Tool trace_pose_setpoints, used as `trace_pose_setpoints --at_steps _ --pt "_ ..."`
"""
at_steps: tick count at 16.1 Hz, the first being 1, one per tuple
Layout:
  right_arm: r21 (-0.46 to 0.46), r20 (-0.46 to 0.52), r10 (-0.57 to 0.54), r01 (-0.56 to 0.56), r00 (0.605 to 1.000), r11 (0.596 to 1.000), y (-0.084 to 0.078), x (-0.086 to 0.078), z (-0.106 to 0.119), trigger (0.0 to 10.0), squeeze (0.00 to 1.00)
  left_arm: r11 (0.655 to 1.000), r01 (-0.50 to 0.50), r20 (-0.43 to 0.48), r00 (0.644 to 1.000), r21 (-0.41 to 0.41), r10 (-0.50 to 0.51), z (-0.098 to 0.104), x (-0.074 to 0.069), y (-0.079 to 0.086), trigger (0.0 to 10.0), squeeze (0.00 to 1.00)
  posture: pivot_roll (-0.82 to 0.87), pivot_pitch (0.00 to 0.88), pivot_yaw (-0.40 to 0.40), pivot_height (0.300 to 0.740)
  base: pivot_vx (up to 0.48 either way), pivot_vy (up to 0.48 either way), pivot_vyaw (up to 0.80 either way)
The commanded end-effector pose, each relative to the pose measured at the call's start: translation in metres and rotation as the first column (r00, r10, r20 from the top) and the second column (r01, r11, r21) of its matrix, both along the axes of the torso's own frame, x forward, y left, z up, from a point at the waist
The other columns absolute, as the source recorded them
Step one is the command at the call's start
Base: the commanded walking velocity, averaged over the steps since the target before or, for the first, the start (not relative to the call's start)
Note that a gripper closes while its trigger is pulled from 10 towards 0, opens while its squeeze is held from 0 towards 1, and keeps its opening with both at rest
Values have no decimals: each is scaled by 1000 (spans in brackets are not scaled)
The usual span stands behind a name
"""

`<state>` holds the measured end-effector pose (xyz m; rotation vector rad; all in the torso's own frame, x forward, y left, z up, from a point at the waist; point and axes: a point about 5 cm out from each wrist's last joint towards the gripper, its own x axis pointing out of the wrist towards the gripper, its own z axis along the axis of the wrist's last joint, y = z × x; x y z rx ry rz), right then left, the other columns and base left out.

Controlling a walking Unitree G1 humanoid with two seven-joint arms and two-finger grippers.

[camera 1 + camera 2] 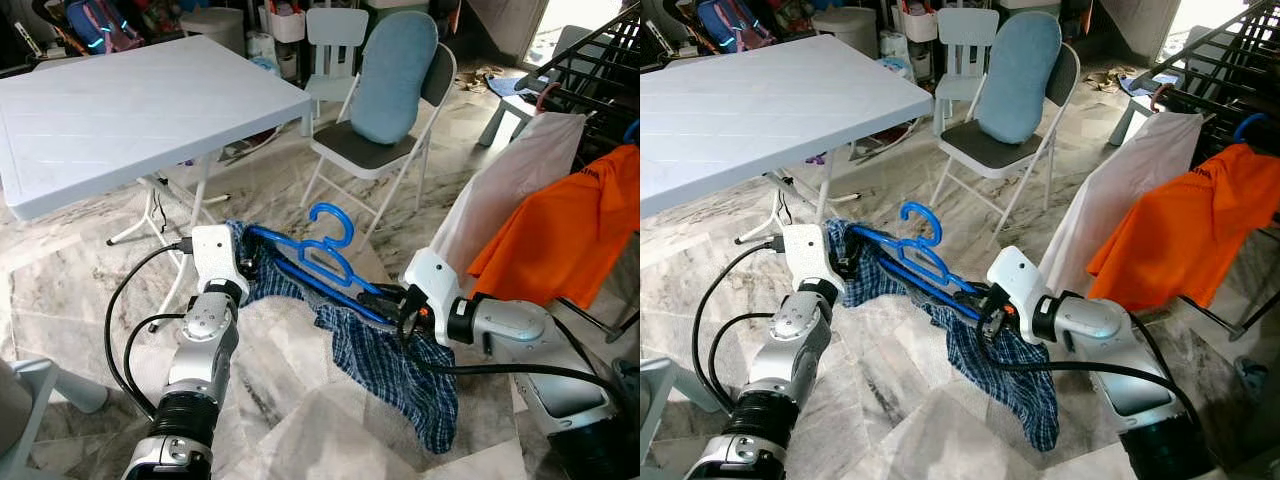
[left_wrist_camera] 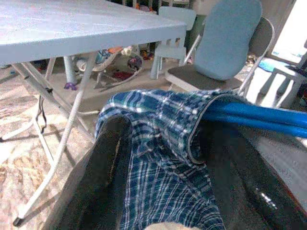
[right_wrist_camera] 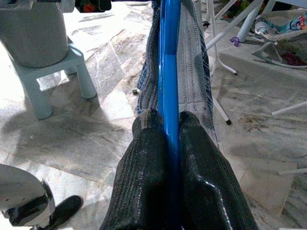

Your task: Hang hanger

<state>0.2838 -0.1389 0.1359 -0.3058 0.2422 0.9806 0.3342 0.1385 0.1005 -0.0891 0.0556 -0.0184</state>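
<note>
A blue plastic hanger (image 1: 325,262) with its hook (image 1: 330,222) pointing up hangs over the marble floor between my two grippers. A blue plaid garment (image 1: 390,365) is draped over it and trails down toward the floor. My right gripper (image 1: 385,297) is shut on the hanger's lower bar (image 3: 168,57), with both fingers pressed against it in the right wrist view. My left gripper (image 1: 247,270) is at the garment's other end. Its fingers (image 2: 108,163) stand wide apart, with the plaid cloth (image 2: 153,143) bunched between them and the blue bar (image 2: 259,117) beside them.
A white folding table (image 1: 120,110) stands to the left. A folding chair with a blue cushion (image 1: 385,90) is straight ahead. On the right a drying rack carries an orange shirt (image 1: 570,230) and a white garment (image 1: 510,190). A small stool (image 3: 43,57) stands near the left arm.
</note>
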Motion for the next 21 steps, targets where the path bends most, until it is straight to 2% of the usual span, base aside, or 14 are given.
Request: trace_pose_setpoints --at_steps 1,10,12,15,19,21 --pt "1 28 24 -24 999 1000 1 0 8 10000 0 999 -31 -25 999 6 31 -2 1 7 0 0 -238 0 -3 740 0 0 0" --pt "-55 51 -10 12 999 998 -15 7 7 10000 0 996 -90 -19 996 1 90 0 1 17 0 0 -236 0 -2 740 0 0 0" --pt "-115 39 4 0 999 993 -29 4 3 10000 0 994 -112 -9 994 3 112 3 4 25 0 0 -234 0 -3 740 0 0 0" --pt "-203 -24 69 -73 997 977 -55 -9 -1 10000 0 990 -139 -4 990 15 139 7 7 36 0 0 -239 0 -3 740 0 0 0" --pt "-236 -73 111 -125 991 964 -72 -18 1 10000 0 987 -157 -10 987 16 157 8 9 43 0 0 -245 0 3 740 0 0 0" --pt "-194 -57 112 -121 992 974 -78 -17 12 10000 0 989 -144 -30 989 20 144 3 8 41 0 0 -247 0 4 740 0 0 0"
